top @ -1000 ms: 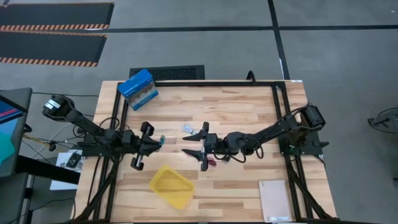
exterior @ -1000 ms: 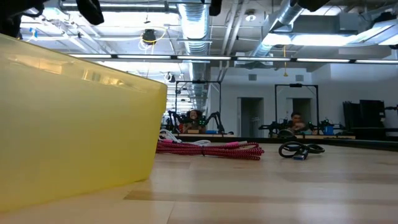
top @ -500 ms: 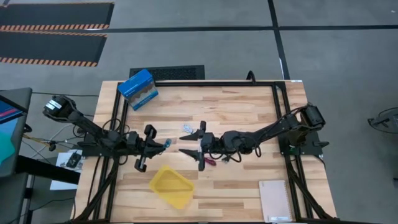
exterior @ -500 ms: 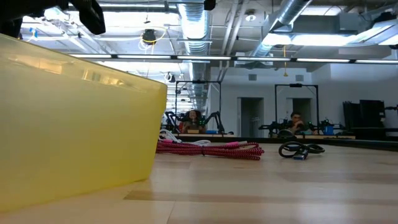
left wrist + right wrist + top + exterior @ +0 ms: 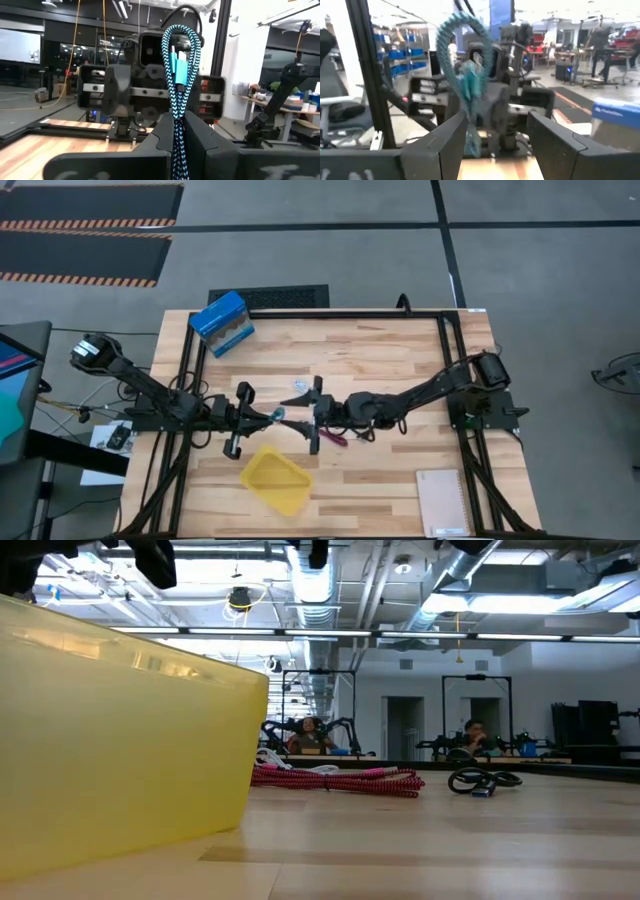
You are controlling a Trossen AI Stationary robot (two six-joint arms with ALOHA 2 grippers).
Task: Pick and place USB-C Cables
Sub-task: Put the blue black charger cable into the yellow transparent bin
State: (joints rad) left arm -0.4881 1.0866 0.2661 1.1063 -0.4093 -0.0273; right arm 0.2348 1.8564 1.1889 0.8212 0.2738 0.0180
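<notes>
My left gripper [image 5: 266, 418] is shut on the teal-green cable bundle [image 5: 278, 415], above the table's middle. My right gripper [image 5: 294, 414] is open and faces it. In the right wrist view the teal-green cable bundle [image 5: 465, 75] stands before the gap between the right gripper's fingers [image 5: 495, 130], and I see no touch. The magenta-red cable [image 5: 336, 438] lies on the table under the right arm and shows in the low view [image 5: 335, 779]. The white-blue cable [image 5: 300, 386] and the black cable [image 5: 483, 780] lie on the table. The yellow tray [image 5: 275, 478] sits near the front edge. My left gripper pinches the teal-green bundle between its two fingers [image 5: 165, 135], with several strands side by side. The fingers are level and point toward the table's right, along the bundle. The looped end [image 5: 182, 35] sticks out past the fingertips. The bundle is lifted clear of the table.
A blue box [image 5: 221, 322] stands at the far left corner. A notebook [image 5: 442, 502] lies at the near right. The tray's wall [image 5: 120, 730] fills the left of the low view. A black frame [image 5: 445, 360] runs around the table.
My left gripper has carried the teal-green cable toward the table's right. My right gripper, still open, has gone toward the table's left to meet it. The gap between the two has closed.
</notes>
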